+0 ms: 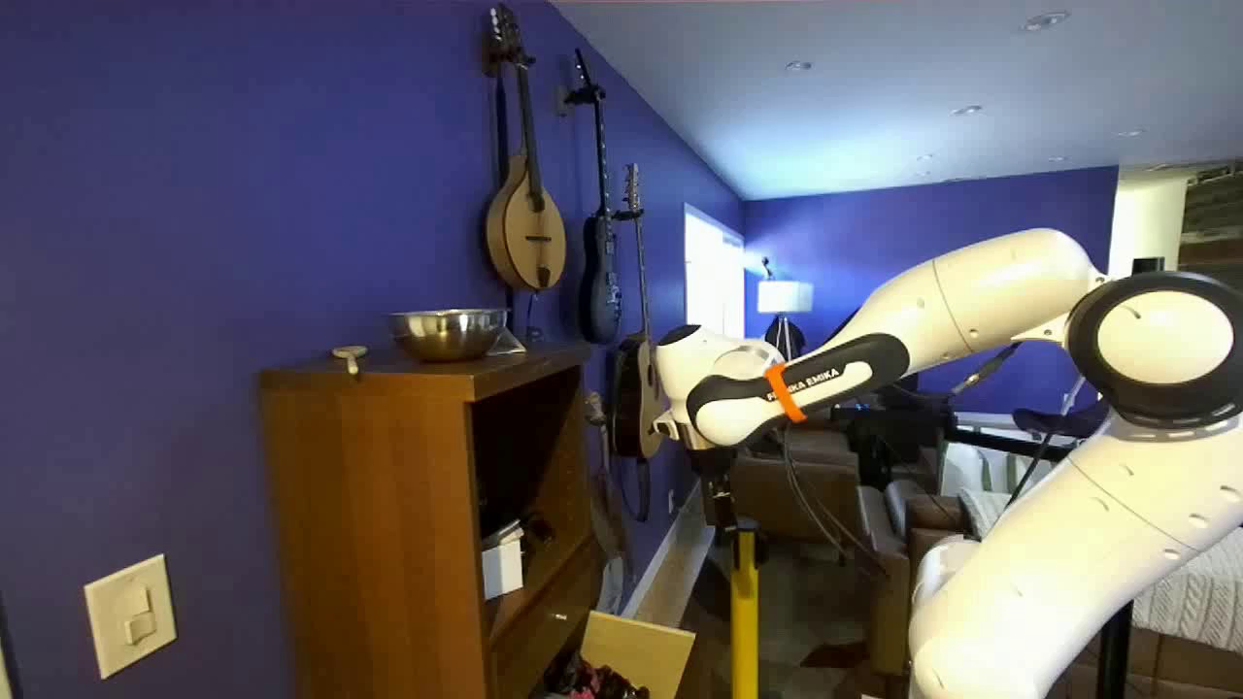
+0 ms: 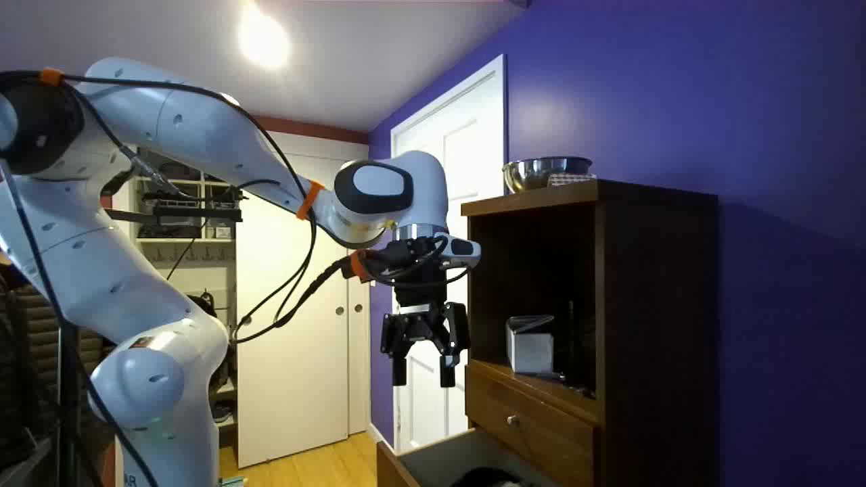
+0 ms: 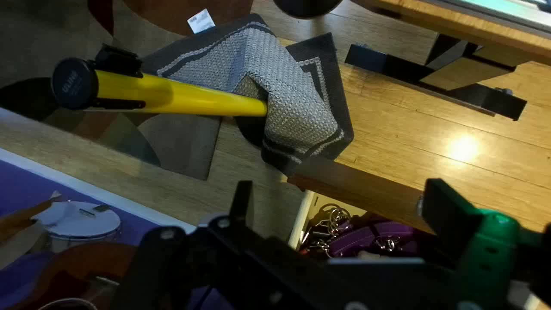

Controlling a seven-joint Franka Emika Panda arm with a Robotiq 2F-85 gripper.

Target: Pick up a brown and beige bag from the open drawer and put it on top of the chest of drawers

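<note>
My claw hangs spread wide and empty, with the open drawer toward five o'clock in an exterior view. I can't pick out the brown and beige bag; I judge it lies among the drawer's contents, which my claw partly hides in the wrist view. I'd centre over it, sink straight between the walls, pinch it clear of the metal rings, then lift toward one o'clock, above the chest of drawers.

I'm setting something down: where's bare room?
Bare: a strip atop the chest of drawers, between metal bowl and small pale object; floorboards bordered by folded rug, black foot and drawer. Crowded: inside that drawer, with purple strap and metal rings.
</note>
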